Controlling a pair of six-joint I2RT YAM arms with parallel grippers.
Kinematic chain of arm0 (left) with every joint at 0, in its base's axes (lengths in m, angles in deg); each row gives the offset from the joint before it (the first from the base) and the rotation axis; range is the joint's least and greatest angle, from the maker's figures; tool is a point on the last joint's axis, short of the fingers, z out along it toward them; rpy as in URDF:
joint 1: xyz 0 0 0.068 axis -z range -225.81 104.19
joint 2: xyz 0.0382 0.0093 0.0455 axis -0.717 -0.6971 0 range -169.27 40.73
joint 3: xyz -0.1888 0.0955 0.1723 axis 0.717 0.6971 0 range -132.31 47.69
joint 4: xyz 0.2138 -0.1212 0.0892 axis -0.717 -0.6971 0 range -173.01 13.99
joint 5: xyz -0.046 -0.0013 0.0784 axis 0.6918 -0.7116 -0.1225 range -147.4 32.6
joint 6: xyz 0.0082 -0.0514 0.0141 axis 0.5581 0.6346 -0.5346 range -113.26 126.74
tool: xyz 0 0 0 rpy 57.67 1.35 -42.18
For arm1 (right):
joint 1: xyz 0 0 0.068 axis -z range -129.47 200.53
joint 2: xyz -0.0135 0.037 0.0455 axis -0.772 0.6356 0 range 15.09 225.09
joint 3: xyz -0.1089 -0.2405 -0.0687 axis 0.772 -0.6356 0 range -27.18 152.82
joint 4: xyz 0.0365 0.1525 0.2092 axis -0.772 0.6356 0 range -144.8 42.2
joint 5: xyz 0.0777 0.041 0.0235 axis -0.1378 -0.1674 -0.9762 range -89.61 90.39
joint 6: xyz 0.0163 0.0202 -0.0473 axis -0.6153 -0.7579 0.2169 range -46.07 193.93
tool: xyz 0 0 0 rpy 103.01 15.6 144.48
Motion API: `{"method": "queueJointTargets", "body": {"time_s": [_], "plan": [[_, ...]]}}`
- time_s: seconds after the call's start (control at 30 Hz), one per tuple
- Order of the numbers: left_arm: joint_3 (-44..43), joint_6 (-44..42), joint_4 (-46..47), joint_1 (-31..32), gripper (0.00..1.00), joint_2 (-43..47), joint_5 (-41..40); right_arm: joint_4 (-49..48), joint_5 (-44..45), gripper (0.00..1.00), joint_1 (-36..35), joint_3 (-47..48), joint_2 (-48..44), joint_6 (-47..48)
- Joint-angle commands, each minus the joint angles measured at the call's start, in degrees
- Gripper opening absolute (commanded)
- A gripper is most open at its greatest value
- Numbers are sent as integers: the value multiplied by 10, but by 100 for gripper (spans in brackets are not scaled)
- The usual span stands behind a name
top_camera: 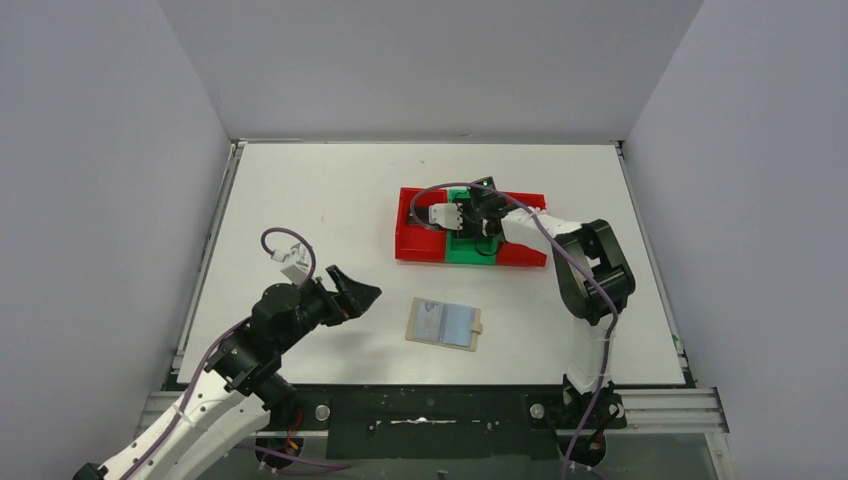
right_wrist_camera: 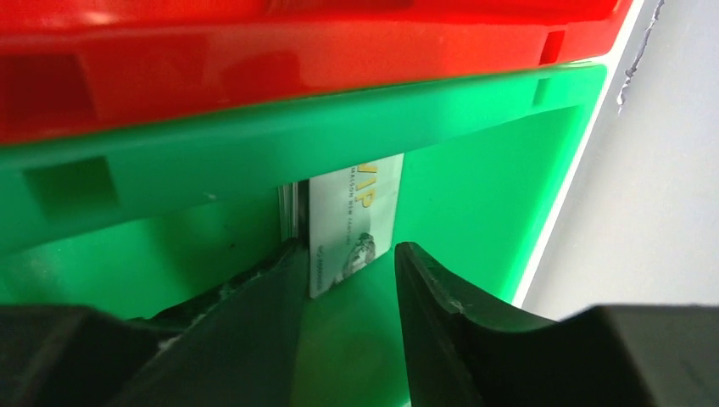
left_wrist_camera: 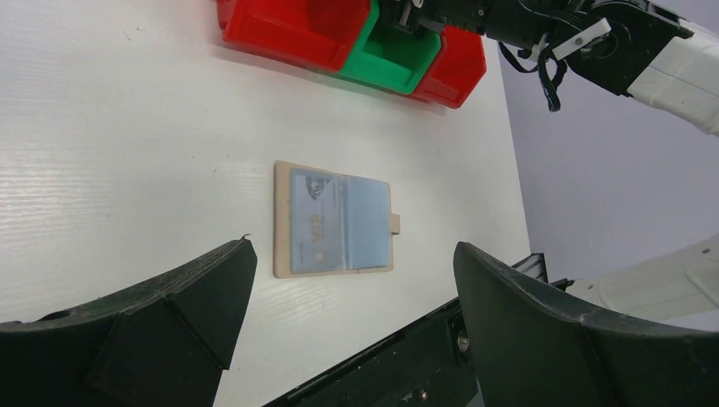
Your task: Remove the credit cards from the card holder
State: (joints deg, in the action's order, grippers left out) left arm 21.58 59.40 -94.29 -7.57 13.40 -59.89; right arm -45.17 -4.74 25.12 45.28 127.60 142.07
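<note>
Card holder (top_camera: 445,324) open flat on table (top_camera: 300,200), near centre. Left gripper (top_camera: 358,294) just left of it, apart. Right gripper (top_camera: 482,218) farther off, over green tray (top_camera: 461,250) between red trays (top_camera: 420,236).

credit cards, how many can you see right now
2: one card in the card holder, one card in the green tray between the fingers of the right gripper; others may hide behind it.

The place is looking like a robotics lab — a closed test cell. Plain grey panels (top_camera: 100,150) are walling in a white table (top_camera: 300,200) on three sides, while the left arm (top_camera: 270,320) and the right arm (top_camera: 595,275) are sitting bolted to an aluminium rail (top_camera: 680,405) at its near edge. Red and green plastic bins (top_camera: 418,240) are standing on the tabletop.
</note>
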Motion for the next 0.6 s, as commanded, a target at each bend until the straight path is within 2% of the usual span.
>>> {"method": "queueJointTargets", "body": {"time_s": [0.0, 0.33, 0.47, 0.57], "plan": [[-27, -5, 22, -3, 89, 0, 7, 9, -20, 45, 5, 33, -14, -15], [-23, 0, 42, -2, 89, -18, 26, -14, -56, 53, 5, 27, -80, -85], [-20, 2, 55, -2, 88, -28, 37, -32, -35, 56, 4, 6, -105, -99], [-20, 4, 60, -3, 89, -37, 48, -56, -39, 57, 7, -4, -145, -198]]}}
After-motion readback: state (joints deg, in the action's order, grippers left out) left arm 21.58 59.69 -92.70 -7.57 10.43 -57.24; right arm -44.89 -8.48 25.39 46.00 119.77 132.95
